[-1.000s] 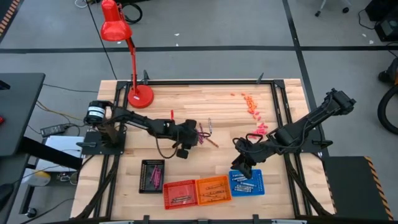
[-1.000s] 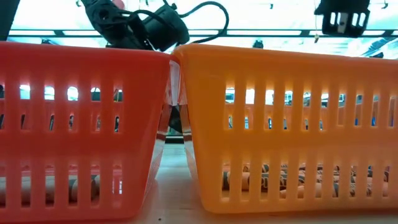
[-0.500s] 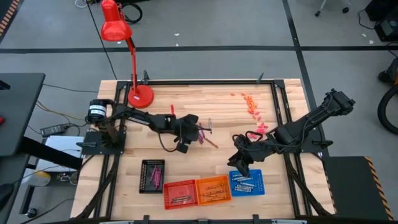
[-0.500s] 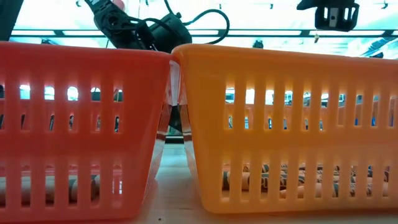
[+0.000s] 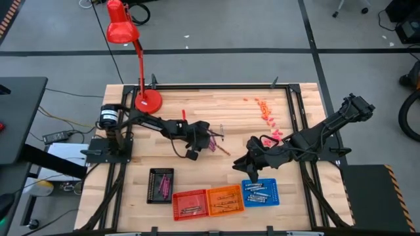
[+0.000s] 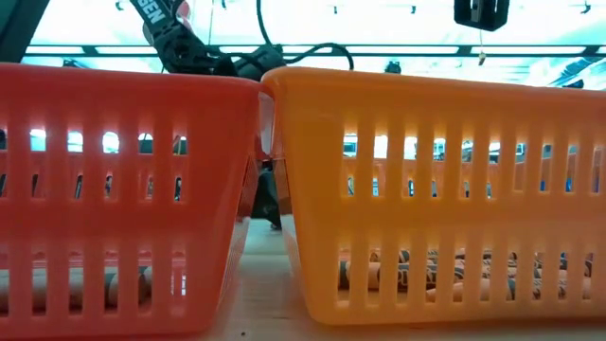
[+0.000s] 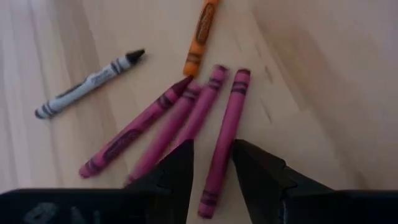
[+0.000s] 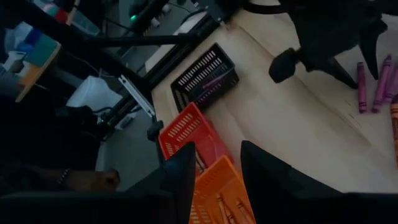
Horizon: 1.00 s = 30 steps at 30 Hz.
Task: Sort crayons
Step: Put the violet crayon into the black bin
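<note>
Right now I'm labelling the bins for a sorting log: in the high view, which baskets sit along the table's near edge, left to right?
Black basket → red basket → orange basket → blue basket.

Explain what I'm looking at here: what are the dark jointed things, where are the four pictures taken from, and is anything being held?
They are two robot arms at a wooden table. One picture looks down from above, one looks level through the red basket and the orange basket, and one comes from each wrist. The left hand is open, its fingers on either side of a magenta crayon, not gripping it. Beside lie more magenta crayons, an orange crayon and a grey crayon. The right hand is open and empty near the blue basket. A black basket and a red lamp also stand there.
</note>
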Each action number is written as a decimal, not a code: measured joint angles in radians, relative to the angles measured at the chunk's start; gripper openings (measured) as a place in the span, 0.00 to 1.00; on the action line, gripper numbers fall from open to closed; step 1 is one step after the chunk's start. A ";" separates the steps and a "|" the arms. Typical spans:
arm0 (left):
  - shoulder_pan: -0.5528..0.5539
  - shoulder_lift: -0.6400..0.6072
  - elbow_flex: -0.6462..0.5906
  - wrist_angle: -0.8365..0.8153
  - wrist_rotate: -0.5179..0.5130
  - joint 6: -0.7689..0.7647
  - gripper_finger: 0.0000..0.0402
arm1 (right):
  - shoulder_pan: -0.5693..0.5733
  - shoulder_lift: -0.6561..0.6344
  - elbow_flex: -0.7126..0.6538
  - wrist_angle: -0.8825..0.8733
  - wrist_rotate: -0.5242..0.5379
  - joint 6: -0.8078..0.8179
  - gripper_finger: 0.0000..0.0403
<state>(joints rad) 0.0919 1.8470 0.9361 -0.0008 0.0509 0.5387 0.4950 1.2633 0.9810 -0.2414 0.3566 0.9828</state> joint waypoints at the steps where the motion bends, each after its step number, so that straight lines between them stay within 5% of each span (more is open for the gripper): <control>1: -0.005 0.009 0.001 0.004 0.002 -0.002 0.32 | 0.000 0.000 0.000 0.001 0.001 0.002 0.33; 12: -0.027 0.011 0.002 -0.004 0.005 -0.089 0.32 | 0.000 0.000 0.000 0.001 0.017 -0.008 0.33; 22: -0.029 0.010 0.002 -0.056 0.042 -0.190 0.05 | 0.000 0.000 -0.001 0.001 0.017 -0.010 0.33; 30: -0.063 -0.013 -0.001 -0.068 0.036 -0.267 0.05 | -0.001 0.000 -0.001 -0.017 -0.008 -0.024 0.33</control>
<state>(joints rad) 0.0284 1.8341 0.9348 -0.0685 0.0871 0.2721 0.4940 1.2633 0.9802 -0.2586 0.3482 0.9587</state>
